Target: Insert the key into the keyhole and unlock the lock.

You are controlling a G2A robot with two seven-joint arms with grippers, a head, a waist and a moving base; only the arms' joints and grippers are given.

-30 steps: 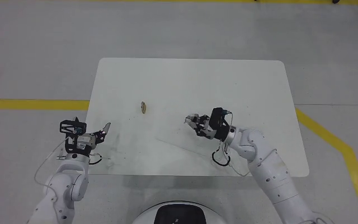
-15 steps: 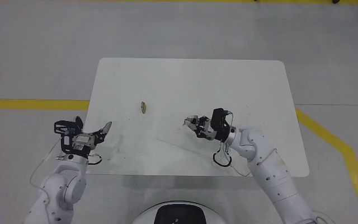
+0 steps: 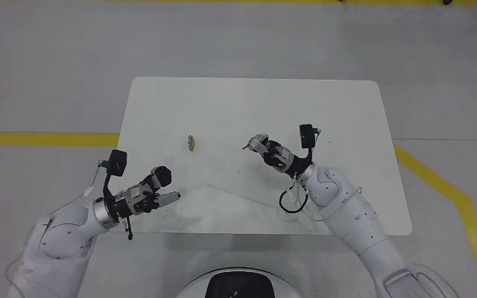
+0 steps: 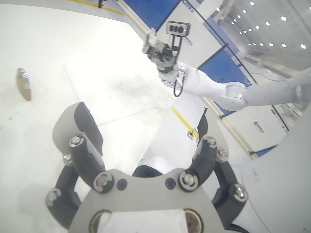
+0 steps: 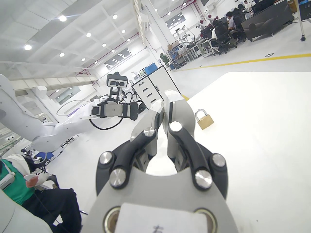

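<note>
Nearest, over the front edge of the table (image 3: 335, 104), the left end effector (image 3: 168, 187) hangs with its jaws spread and nothing in them, probably kept free to steady the lock. Farther in, the right end effector (image 3: 256, 143) is raised above the table. Its jaws are pressed together on what looks like the key (image 3: 244, 147), whose thin tip pokes forward as if ready for insertion. The lock (image 3: 191, 141) stands upright on the table, well apart from both and untouched.
</note>
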